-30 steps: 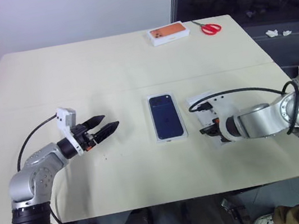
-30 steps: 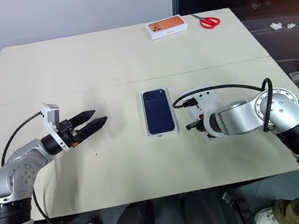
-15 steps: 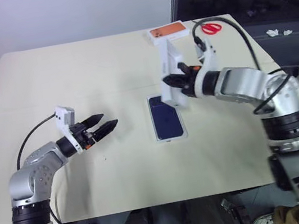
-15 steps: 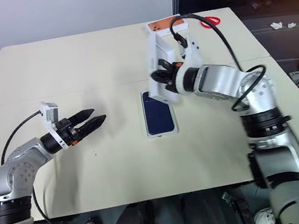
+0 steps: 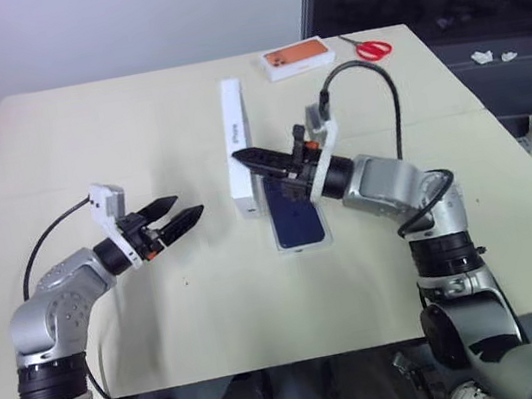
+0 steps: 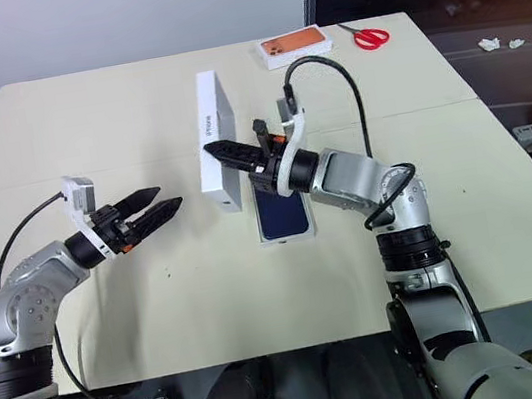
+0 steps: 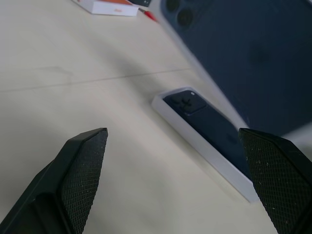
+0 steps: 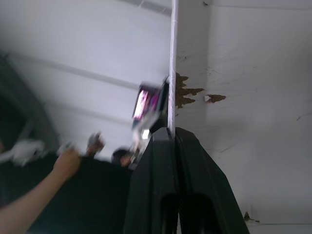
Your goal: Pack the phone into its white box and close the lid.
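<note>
I see the lid (image 5: 237,149) held up on edge above the table (image 5: 114,132), its long axis running away from me toward the far edge, one long side wall facing up with small print on it. In the left wrist view its printed blue face (image 7: 243,53) looms close and blurred. My right gripper (image 5: 245,154) has its two fingers pinched shut on the lid's thin wall; the right wrist view shows the white card edge (image 8: 172,68) clamped between the closed fingertips.

The phone (image 5: 294,209) lies flat in the white box (image 5: 327,240) at mid-table, just right of the raised lid, its long axis also pointing away from me, camera cluster at the far end.

My left gripper (image 5: 176,222) hovers over bare table to the left, fingers spread wide with nothing between them, pointing toward the lid.

An orange-topped box (image 5: 299,57) and red scissors (image 5: 369,48) sit at the far edge, well apart from the work.

Compared with a second ago, the right arm has left the table beside the box on the right, where its gripper was low over a white piece, and has swung across to the left with the lid raised. Half a second ago the lid stood tilted over the far end of the phone; now it is left of it. The left arm has barely shifted, and the phone and box lie as before.
</note>
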